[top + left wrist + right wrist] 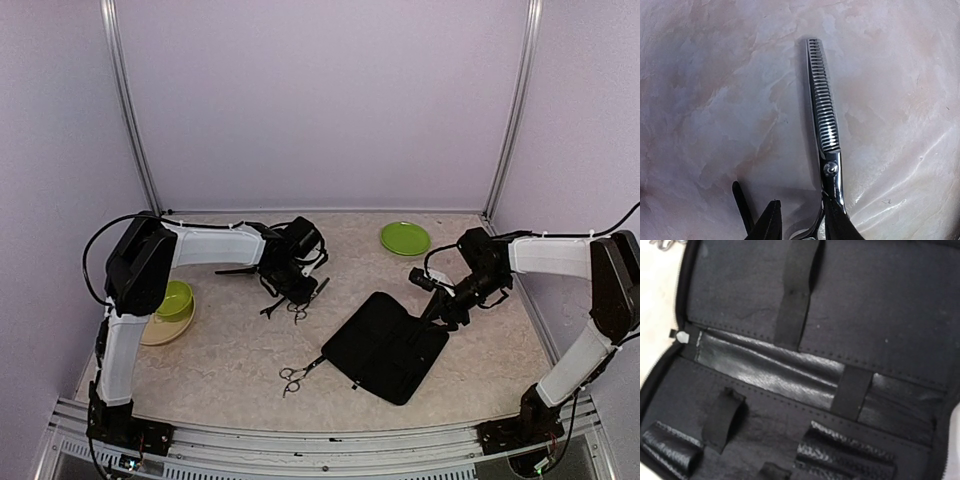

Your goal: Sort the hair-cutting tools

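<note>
Silver thinning scissors (pixel 823 110) with a toothed blade lie on the table, blade pointing away from me. My left gripper (pixel 802 225) is low over their handle end, jaws apart, and the right fingertip (pixel 840 220) touches the shank just below the pivot. In the top view the left gripper (pixel 293 283) stands over these scissors (pixel 300 310). A thin black hair clip (pixel 740 202) lies just left of the fingers. The second scissors (pixel 298 376) lie near the front, beside the case. My right gripper (pixel 441 303) hovers over the case's right edge; its fingers do not show in its wrist view.
The black case (pixel 385 347) lies open and flat in the middle-right; the right wrist view shows its lining (pixel 815 365) with elastic loops and pockets. A green plate (pixel 405 238) sits at the back. A green bowl (pixel 176 298) stands on a tan plate at the left.
</note>
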You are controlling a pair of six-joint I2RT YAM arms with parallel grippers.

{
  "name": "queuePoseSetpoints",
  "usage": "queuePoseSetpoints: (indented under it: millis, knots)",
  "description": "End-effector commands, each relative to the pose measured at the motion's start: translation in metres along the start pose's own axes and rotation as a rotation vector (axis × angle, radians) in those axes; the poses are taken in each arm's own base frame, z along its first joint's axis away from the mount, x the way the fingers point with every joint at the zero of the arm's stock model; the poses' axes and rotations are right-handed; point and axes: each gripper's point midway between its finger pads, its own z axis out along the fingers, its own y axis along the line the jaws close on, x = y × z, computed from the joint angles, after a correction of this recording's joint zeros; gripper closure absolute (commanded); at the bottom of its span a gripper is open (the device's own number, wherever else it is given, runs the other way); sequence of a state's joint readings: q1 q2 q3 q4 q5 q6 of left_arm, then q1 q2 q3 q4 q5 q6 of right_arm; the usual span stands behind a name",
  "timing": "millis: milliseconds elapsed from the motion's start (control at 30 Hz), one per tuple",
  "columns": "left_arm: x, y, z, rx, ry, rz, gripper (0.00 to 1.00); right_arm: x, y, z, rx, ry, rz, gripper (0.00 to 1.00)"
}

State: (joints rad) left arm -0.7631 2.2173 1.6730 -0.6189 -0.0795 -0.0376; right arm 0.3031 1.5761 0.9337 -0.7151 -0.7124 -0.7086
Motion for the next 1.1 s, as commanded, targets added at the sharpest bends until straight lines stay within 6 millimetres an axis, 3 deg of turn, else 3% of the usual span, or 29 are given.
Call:
queuePoseSetpoints:
  millis: [0, 167, 433, 700, 1067]
  knots:
    - [0.016, 0.003, 0.007, -0.032, 0.071, 0.039, 0.7, 0.004, 0.001, 0.004, -0.004, 0.012, 0.003, 0.55]
    - [0.028, 0.002, 0.003, -0.028, 0.106, 0.057, 0.7, 0.005, 0.0, 0.005, -0.007, 0.016, 0.004, 0.55]
    - [0.028, 0.001, -0.016, 0.02, 0.1, 0.047, 0.7, 0.007, -0.002, 0.008, -0.008, 0.026, 0.013, 0.55]
    - [0.051, -0.007, 0.001, 0.05, 0.191, 0.078, 0.76, 0.008, -0.002, 0.008, -0.006, 0.029, 0.015, 0.56]
    - [0.054, -0.02, 0.02, 0.052, 0.221, 0.131, 0.92, 0.008, -0.001, 0.008, -0.012, 0.026, 0.014, 0.56]
